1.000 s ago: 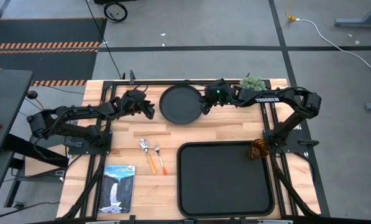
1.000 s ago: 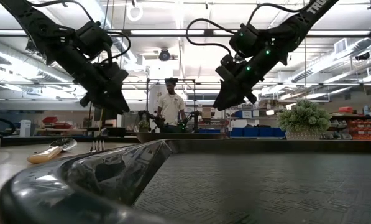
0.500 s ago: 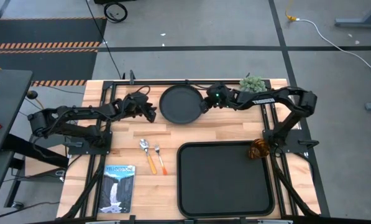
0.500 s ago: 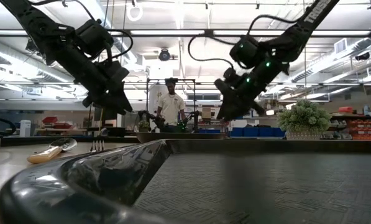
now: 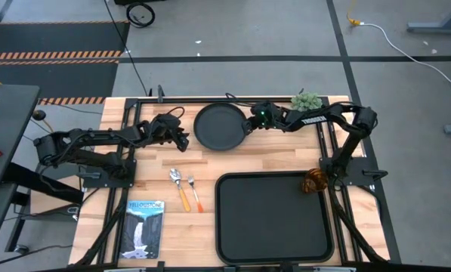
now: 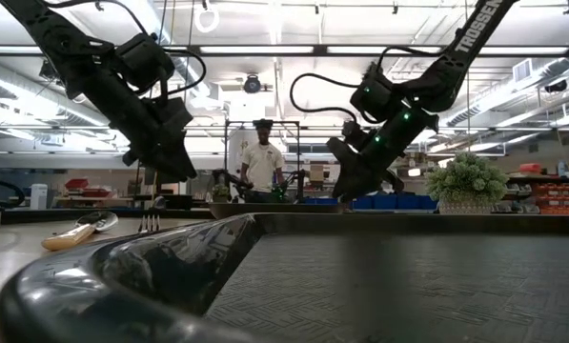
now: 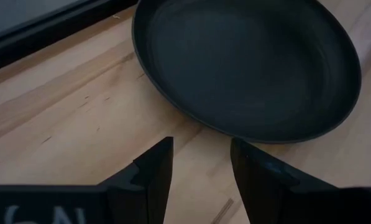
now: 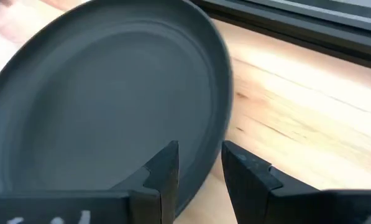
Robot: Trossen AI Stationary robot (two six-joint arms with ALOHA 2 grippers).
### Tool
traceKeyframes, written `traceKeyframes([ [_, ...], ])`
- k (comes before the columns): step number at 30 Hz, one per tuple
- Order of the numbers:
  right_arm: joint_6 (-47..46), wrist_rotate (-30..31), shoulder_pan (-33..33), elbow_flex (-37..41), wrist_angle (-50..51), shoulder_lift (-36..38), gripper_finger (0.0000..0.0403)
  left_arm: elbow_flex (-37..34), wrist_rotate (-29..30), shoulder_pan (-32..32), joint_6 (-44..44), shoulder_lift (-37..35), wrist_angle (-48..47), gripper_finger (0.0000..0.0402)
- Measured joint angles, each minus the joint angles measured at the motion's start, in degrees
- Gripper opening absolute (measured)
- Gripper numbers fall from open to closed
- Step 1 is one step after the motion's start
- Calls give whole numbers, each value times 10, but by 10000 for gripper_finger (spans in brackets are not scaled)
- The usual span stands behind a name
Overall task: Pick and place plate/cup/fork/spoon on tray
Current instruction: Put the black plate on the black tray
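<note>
A: The wooden table (image 5: 157,162) stands in a workshop, and in the low view a person (image 6: 262,162) is seen far behind it among shelves. Where is the plate?

B: The plate (image 5: 218,126) lies flat at the far middle of the table, between the two arms. The left gripper (image 5: 181,137) is just beside its left rim, fingers (image 7: 153,174) apart with a narrow gap, aimed at the near edge of the plate (image 7: 247,62).

A: And the other arm?

B: The right gripper (image 5: 245,125) sits at the plate's right rim. Its fingers (image 8: 166,171) are apart too, and in the right wrist view they straddle the rim of the plate (image 8: 104,106); whether they touch it cannot be told.

A: The rest of the set?

B: The tray (image 5: 274,216) lies near the front right. The cup (image 5: 313,180) stands on it, in its far right corner. The spoon (image 5: 179,186) and the fork (image 5: 194,192) lie side by side left of the tray, a book (image 5: 145,227) nearer the front, and a small plant (image 5: 306,101) at the far right.
</note>
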State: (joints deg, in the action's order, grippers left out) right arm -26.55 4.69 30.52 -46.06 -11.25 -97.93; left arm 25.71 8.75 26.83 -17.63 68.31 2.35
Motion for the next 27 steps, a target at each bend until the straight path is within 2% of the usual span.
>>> traceKeyframes([
  [5,9,0,9,0,8,-7,128,0,4,4,2,0,13,169],
  [9,17,3,14,0,6,-14,128,0,-2,22,-5,27,37,169],
  [15,18,-2,13,0,6,-14,128,0,-75,65,-43,97,103,174],
  [21,23,-15,13,0,5,-14,128,2,-146,106,-89,153,177,206],
  [27,28,-16,12,0,2,-14,128,3,-151,119,-115,193,205,232],
])
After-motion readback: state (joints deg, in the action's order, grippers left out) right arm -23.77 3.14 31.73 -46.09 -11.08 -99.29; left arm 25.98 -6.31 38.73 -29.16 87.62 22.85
